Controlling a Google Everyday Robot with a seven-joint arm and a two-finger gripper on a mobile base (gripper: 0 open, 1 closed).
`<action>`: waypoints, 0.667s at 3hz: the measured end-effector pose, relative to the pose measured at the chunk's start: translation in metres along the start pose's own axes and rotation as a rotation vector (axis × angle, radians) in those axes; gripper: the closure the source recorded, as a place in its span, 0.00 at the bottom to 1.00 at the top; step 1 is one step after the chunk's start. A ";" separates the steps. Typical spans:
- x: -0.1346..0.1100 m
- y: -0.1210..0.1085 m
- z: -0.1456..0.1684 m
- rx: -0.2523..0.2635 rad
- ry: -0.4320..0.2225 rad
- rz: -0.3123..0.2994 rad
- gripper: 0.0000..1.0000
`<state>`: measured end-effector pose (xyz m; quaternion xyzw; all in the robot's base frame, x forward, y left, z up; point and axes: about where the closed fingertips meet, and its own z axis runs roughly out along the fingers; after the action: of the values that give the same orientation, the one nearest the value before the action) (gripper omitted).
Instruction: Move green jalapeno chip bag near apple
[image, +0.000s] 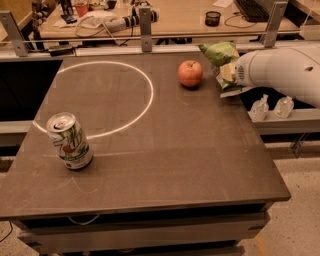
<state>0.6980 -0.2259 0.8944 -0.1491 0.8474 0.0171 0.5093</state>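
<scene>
The green jalapeno chip bag (220, 54) is a crinkly green foil bag with a white edge, at the table's far right, just right of the apple. My gripper (228, 76) reaches in from the right on the end of a white arm and is shut on the bag's lower part, holding it a little above the table edge. The arm's white casing mostly hides the gripper. The red-orange apple (190, 74) with a short stem sits on the table, a small gap left of the bag.
A green-and-white soda can (69, 141) stands at the front left of the dark table (190, 150). A white ring (145, 95) is marked on the far left part. Metal posts and a cluttered desk lie behind; two small bottles (272, 106) stand off the right edge.
</scene>
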 end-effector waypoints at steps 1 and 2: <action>0.001 0.011 0.016 -0.035 -0.010 0.039 1.00; 0.001 0.025 0.028 -0.080 -0.011 0.074 1.00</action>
<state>0.7145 -0.1971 0.8769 -0.1378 0.8482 0.0708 0.5065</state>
